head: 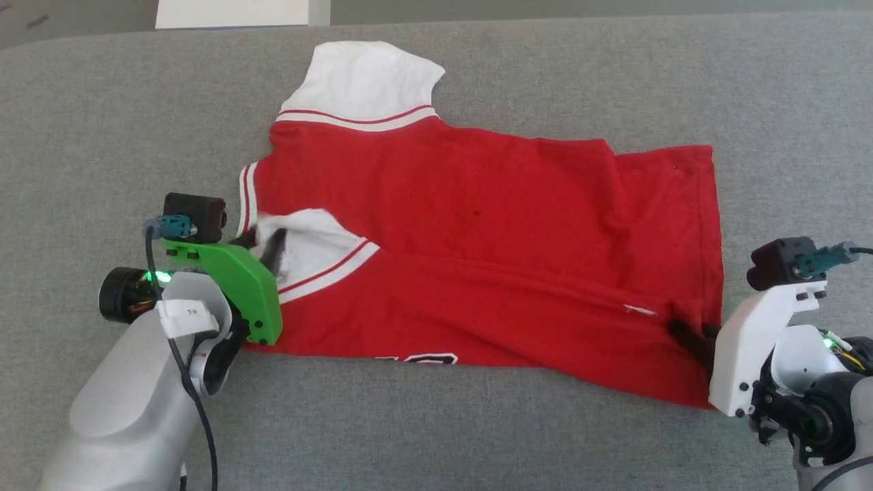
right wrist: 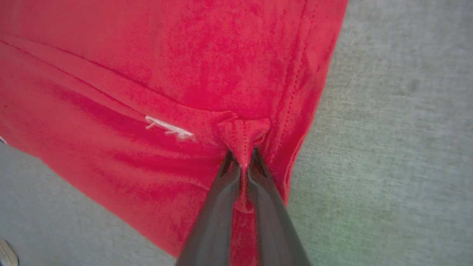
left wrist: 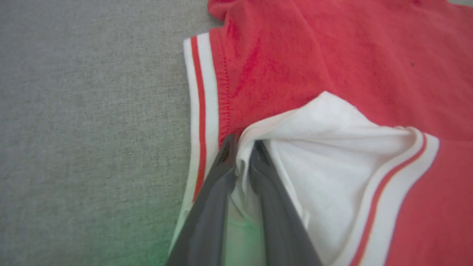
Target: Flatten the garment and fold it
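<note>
Found the red jersey T-shirt with white short sleeves and red-white striped trim [head: 477, 225] lying crosswise on the grey cloth-covered desk [head: 102, 123], collar end toward the robot's left, hem toward its right, plain red uppermost. Noted a sliver of black, white-outlined print [head: 417, 358] along the near edge, and a long crease running from sleeve to hem; judged from these that the near side has been turned over onto the body. Noted the far white sleeve [head: 368, 78] spread flat and pointing away, and the near white sleeve [head: 310, 249] doubled inward onto the red cloth. Found the left gripper [head: 269, 249] at that near sleeve, fingers [left wrist: 214, 192] almost together with a thin fold of white cloth pinched between them. Found the right gripper [head: 689, 334] near the hem at the near side, fingers [right wrist: 218, 207] likewise drawn in on a small bunch of red cloth just beside the stitched hem [right wrist: 295, 92]. Recorded a small white thread or tag [right wrist: 168, 128] close by on the crease. Judged the step in hand as the first lengthwise fold, both ends of the turned-over edge in hold. Expect the next move to call for setting both ends down level, keeping the crease straight, then letting go cleanly without dragging cloth back; after that, the far side and its sleeve to be brought over.
</note>
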Motion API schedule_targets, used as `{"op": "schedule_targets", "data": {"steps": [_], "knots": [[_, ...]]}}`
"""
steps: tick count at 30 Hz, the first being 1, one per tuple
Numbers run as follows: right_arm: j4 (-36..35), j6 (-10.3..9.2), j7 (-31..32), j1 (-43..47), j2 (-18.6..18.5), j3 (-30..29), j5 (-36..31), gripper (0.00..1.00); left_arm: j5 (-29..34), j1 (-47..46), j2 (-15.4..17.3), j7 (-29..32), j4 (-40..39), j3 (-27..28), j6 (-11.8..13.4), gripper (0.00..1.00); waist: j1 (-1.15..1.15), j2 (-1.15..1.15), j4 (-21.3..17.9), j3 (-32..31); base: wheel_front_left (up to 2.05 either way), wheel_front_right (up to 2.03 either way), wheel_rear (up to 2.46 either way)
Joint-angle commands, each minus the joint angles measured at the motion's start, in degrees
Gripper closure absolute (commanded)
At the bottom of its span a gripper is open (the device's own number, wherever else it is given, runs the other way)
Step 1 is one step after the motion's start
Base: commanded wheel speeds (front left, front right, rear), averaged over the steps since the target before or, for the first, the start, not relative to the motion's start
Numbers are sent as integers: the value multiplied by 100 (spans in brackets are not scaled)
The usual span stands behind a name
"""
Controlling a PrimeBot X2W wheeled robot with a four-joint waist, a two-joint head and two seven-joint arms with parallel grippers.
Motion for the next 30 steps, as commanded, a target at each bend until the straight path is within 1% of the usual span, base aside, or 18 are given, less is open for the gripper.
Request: {"op": "schedule_targets", "data": {"steps": [1,4,6,8,11,15,17,20,23,25,29,30], "knots": [[102,-12,-64,118,42,-40,32,0,-38,5,-18,-53,91,41,75,0,0,0,75,-184,0,0,0],[-57,-12,-226,240,83,-216,100,0,-115,116,40,-143,-67,195,229,0,0,0,118,-392,0,0,0],[-207,-12,-317,353,134,-365,118,0,-169,285,121,-98,-261,291,395,0,0,0,148,-552,0,0,0],[-379,-12,-357,488,204,-513,139,0,-188,504,239,39,-536,359,625,0,0,0,181,-676,0,0,0],[-625,-12,-361,708,294,-692,131,0,-244,906,428,443,-1058,399,988,0,0,0,227,-835,0,0,0],[-886,-12,-298,921,393,-828,119,0,-458,1492,624,1152,-1790,429,1457,0,0,0,227,-924,0,0,0],[-972,-12,-267,998,432,-890,106,0,-590,1734,688,1460,-2133,417,1596,0,0,0,217,-938,0,0,0],[-1066,-12,-250,1055,481,-958,90,0,-638,1921,749,1661,-2382,384,1724,0,0,0,189,-921,0,0,0],[-1142,-12,-227,1071,519,-949,92,0,-667,1933,718,1699,-2309,385,1782,0,0,0,121,-855,0,0,0],[-1182,-12,-209,1073,537,-923,98,0,-697,1869,644,1645,-2140,390,1747,0,0,0,79,-797,0,0,0],[-1230,-12,-181,1075,557,-888,85,0,-765,1765,526,1676,-1673,279,1568,0,0,0,-7,-726,0,0,0],[-1244,-12,-169,1086,560,-887,73,0,-798,1741,484,1691,-1557,253,1519,3,0,0,-19,-717,0,0,0]]}}
